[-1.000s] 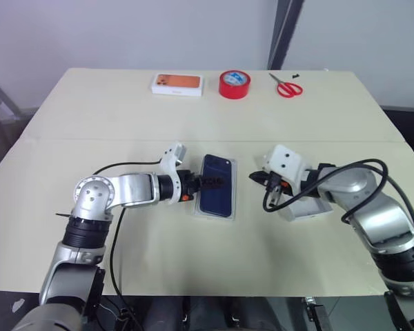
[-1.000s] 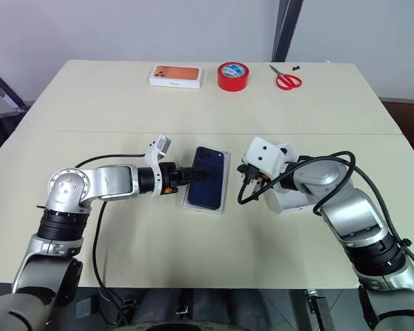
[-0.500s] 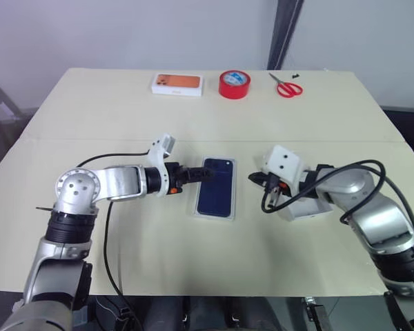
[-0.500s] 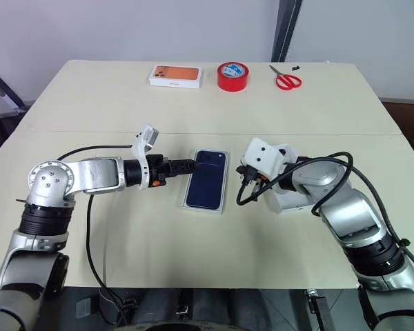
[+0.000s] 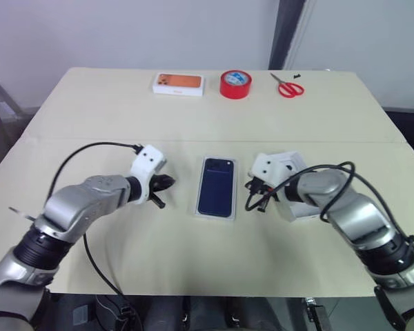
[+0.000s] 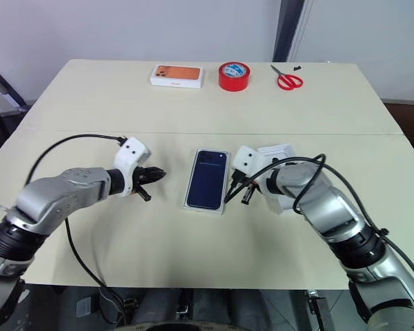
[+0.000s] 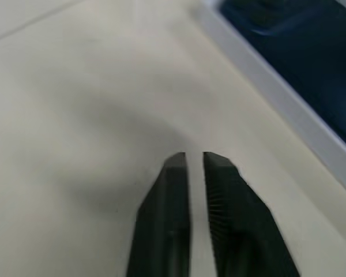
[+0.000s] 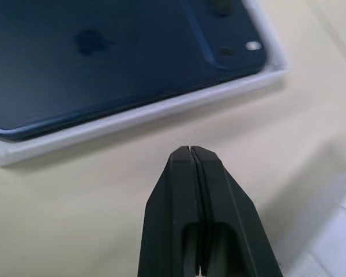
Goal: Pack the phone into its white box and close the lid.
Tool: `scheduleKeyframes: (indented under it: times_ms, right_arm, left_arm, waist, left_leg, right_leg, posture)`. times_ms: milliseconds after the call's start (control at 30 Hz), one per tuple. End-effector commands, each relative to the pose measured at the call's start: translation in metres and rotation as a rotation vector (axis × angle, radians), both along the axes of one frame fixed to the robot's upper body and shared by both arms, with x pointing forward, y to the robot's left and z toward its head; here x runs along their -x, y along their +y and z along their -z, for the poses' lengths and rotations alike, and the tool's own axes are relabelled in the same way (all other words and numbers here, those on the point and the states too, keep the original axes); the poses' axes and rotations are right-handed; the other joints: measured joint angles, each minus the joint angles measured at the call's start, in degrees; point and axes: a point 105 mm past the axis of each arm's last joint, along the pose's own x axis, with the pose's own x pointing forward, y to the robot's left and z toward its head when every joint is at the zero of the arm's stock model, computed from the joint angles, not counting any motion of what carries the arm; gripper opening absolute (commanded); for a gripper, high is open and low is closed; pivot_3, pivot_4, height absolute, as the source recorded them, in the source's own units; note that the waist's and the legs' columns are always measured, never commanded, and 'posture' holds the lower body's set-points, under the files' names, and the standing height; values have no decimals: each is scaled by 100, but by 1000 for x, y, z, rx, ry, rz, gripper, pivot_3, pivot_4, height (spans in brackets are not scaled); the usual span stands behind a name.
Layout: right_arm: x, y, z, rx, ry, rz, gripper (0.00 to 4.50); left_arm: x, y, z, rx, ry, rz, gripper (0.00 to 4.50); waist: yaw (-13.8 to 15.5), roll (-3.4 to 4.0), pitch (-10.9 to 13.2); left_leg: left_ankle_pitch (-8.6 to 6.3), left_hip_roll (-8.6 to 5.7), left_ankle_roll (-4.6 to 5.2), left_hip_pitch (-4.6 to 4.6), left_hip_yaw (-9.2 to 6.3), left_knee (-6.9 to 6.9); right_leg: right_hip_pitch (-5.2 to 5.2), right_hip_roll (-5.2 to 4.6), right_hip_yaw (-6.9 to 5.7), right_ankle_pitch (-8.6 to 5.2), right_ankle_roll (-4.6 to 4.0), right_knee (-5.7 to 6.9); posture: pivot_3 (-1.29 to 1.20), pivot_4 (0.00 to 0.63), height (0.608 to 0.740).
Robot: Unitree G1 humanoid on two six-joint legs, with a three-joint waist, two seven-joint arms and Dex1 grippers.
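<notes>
Left tool hovers low over the counter just left of the white box, fingers nearly together with a thin slit between them, holding nothing. Right tool sits just right of the box, fingers pressed fully together, also empty, tip aimed at the box's near rim.

The phone lies face down inside the white box, dark blue back up, camera cluster at the far end, white rim showing all round it. So the packing part looks done.

The lid is not on yet. It lies on the counter to the right of the box, mostly hidden behind the right arm, only a white slab showing. I judge what's left is picking it up, lining it over the box and pressing it down.

Far edge of the counter: orange-pictured box, red tape roll, scissors, all well apart from the work.
</notes>
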Motion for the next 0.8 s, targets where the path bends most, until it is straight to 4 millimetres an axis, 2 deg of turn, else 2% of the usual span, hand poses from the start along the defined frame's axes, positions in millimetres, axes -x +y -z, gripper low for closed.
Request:
scheduleKeyframes:
  times_ms: [33,200,367,633,800]
  right_arm:
    - [-7,5,-2,25,-36,15,0]
    - [-10,15,-2,37,-53,-7,0]
    - [-4,15,-7,36,-56,-28,0]
    - [16,-6,-5,73,-8,-36,0]
    - [30,-27,2,113,33,-8,0]
  left_arm:
    - [-3,-13,-4,-24,-29,64,770]
    - [-3,-40,13,-77,22,158,770]
    - [-1,-66,16,-52,41,231,770]
    - [19,-117,17,-15,84,411,770]
    - [32,-133,17,-13,111,496,770]
  waist:
    - [16,0,0]
    - [40,0,0]
    - [79,1,-1]
    - [94,2,-2]
    - [82,3,-3]
  left_leg:
    - [-1,0,2,-1,0,1]
    - [-14,-1,26,-7,1,7]
    - [-17,-1,32,-7,1,9]
    - [-24,-9,47,-11,-1,18]
    - [-26,-7,50,-11,-3,19]
  right_leg:
    - [-1,1,0,0,0,1]
    - [-3,7,-2,1,2,1]
    - [-2,10,-2,1,3,2]
    - [7,9,-4,1,4,-2]
    - [8,7,-4,1,4,-3]
  posture:
    - [0,150,725]
    - [0,150,725]
    - [0,150,725]
    - [0,150,725]
    - [0,150,725]
